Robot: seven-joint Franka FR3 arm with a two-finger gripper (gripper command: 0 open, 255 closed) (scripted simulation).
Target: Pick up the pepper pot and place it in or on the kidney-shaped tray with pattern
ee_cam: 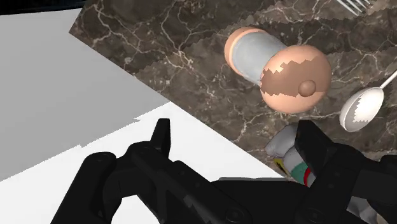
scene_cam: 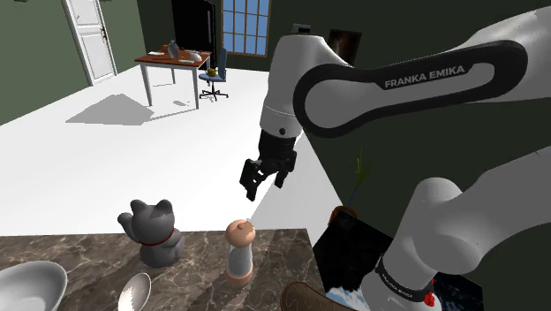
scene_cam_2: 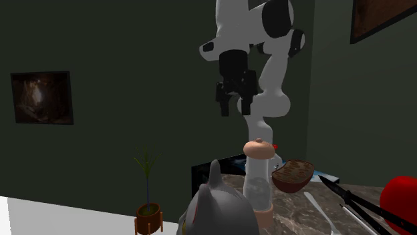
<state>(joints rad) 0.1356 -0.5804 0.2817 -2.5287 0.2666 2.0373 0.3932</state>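
Pepper pot [scene_cam: 239, 250] stands upright on the dark marble tabletop [scene_cam: 79, 256], not far from its edge. It has a pale pink cap & base and a grey-white body. Just beside it, toward the shoulder view's left, sits a grey cat figurine [scene_cam: 154, 231]; a spoon [scene_cam: 134, 292] lies nearer that camera. A brown patterned tray [scene_cam_2: 292, 175] sits close by the pot on the second exterior view's right, prob. the target. My pincer [scene_cam: 262, 187] hangs well above the pot, fingers apart, nothing in them. In the wrist view the pot's cap is ahead of the fingers & off-ctr, not btw them. Step, as I judge it: approach, pre-grasp, nothing lifted yet. Next move needs me to shift till the cap is centred, drop straight down w/ fingers astride the body, then close. The pot's tall & narrow, so a side knock could tip it.
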